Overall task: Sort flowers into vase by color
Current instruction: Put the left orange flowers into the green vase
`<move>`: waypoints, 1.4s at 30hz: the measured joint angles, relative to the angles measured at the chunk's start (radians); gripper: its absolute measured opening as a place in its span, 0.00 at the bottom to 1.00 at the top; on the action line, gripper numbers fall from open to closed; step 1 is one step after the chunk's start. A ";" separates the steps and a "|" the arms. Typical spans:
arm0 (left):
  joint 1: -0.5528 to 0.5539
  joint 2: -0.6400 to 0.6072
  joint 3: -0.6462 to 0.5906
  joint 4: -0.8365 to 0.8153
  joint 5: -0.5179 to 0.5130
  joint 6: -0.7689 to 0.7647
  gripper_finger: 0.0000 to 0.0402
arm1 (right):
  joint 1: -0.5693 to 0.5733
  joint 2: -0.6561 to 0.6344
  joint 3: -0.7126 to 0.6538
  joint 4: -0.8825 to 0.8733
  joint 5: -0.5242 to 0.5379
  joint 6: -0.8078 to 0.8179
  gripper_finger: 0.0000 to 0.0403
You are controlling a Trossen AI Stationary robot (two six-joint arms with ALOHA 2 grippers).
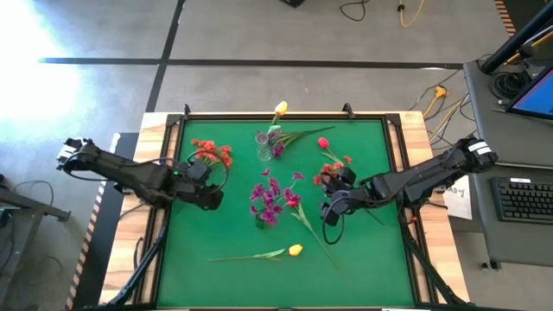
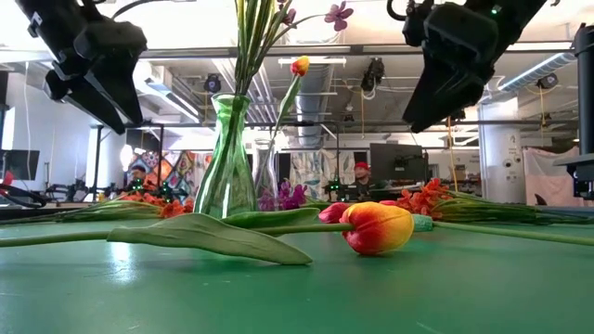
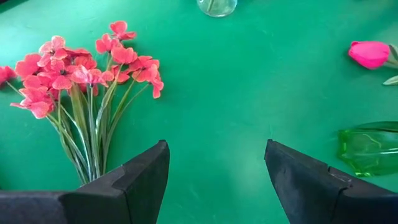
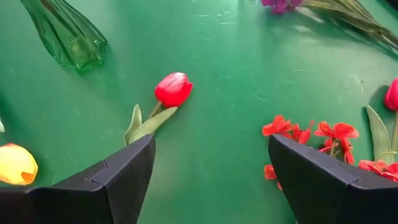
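Green counter [image 1: 363, 250]: both jaws apart and empty, left gripper [image 1: 206, 197] at 9 o'clock, right gripper [image 1: 332, 212] at 3 o'clock, flowers [image 1: 270, 200] between.

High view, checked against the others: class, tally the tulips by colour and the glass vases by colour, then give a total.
Yellow artificial tulips: 2
Pink-red artificial tulips: 2
Clear glass vase: 1
Green glass vase: 1
Total: 6
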 joint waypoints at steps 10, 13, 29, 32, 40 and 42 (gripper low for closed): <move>0.125 0.057 0.000 -0.053 0.112 -0.002 0.60 | 0.000 0.002 -0.002 0.000 0.000 -0.008 0.76; 0.149 0.065 0.000 -0.057 0.112 0.034 0.58 | 0.000 0.002 -0.005 0.000 0.000 -0.008 0.77; 0.331 0.184 0.000 -0.143 0.093 0.063 0.56 | 0.000 0.002 -0.014 0.008 0.053 -0.013 0.77; 0.368 0.227 0.000 -0.143 0.088 0.096 0.56 | 0.000 0.003 -0.014 0.008 0.053 -0.012 0.78; 0.423 0.311 0.000 -0.134 0.054 0.150 0.56 | 0.000 0.003 -0.016 0.007 0.053 -0.012 0.78; 0.431 0.323 0.000 -0.131 0.050 0.165 0.56 | 0.000 0.003 -0.016 0.008 0.052 -0.012 0.78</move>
